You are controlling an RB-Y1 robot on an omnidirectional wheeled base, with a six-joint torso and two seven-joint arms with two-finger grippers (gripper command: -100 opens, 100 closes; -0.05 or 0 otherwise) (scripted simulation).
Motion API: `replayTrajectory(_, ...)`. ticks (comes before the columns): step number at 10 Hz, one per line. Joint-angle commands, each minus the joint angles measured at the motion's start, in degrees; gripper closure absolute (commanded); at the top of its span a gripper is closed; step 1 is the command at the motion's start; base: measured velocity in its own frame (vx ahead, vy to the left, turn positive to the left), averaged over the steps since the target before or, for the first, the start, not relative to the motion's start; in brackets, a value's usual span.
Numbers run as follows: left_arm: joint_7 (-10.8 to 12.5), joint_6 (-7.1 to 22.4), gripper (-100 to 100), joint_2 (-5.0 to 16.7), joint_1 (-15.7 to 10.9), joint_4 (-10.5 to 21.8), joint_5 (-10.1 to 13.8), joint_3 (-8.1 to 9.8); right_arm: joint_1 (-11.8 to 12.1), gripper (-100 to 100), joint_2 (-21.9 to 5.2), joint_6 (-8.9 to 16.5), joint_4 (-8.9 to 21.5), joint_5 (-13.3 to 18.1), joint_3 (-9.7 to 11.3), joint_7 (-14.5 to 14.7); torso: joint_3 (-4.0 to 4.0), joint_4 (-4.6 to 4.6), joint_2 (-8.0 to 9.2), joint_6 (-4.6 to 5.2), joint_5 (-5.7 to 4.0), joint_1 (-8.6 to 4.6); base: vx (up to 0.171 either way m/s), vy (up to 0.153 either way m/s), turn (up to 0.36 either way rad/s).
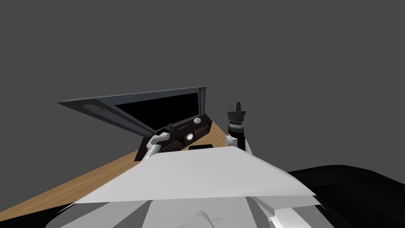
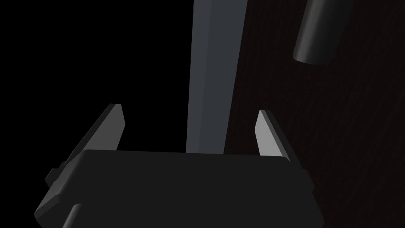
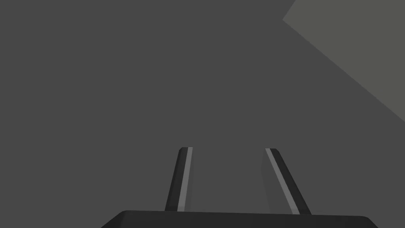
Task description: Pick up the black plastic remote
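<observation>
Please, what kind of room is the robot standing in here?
Probably a living room: a wide flat television with a black screen rises above a dark cabinet with round pale knobs, and the floor is wooden.

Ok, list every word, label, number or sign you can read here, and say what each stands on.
None can be read. The grey-framed screen, the dark cabinet with its round knobs and the black remote show no lettering, and the wrist views bear no marks.
</observation>
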Motion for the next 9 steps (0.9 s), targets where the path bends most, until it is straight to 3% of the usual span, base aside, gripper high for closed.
replayTrajectory(1,0.2,1.8,-100,0.4,-0.7,2.6,0.4,0.21,0.0,0,0.0,0.0,0.0,0.0,0.0,0.0,0.0,0.0,0.0,0.0,0.0,0.0,0.013,-0.005,-0.108)
replayTrajectory(4,0.7,6.7,-100,2.0,-4.1,7.5,2.2,1.03,0.0,0,0.0,0.0,0.0,0.0,0.0,0.0,0.01,-0.01,0.02,-0.07,0.0,0.02,0.013,-0.01,-0.166)
replayTrajectory(6,0.7,7.5,-100,2.0,-4.1,8.9,2.2,1.03,0.0,0,0.0,0.0,0.0,0.0,0.0,0.0,0.01,-0.01,0.03,-0.08,0.01,0.03,0.009,-0.003,-0.051)
replayTrajectory(7,0.9,10.3,-100,2.8,-5.7,10.8,3.1,1.43,0.0,0,0.0,0.0,0.0,0.0,0.0,0.0,0.02,0.0,0.05,-0.09,0.01,0.04,0.008,-0.01,-0.169)
replayTrajectory(8,0.9,10.3,-100,2.8,-5.7,12.1,3.1,1.43,0.0,0,0.0,0.0,0.0,0.0,0.0,0.0,0.02,0.01,0.03,-0.03,0.0,0.01,0.011,-0.005,-0.149)
replayTrajectory(9,1.1,12.7,-100,3.7,-7.4,14.1,3.9,1.81,0.0,0,0.0,0.0,0.0,0.0,0.0,0.0,0.01,0.0,0.03,-0.07,0.01,0.02,0.017,-0.011,-0.233)
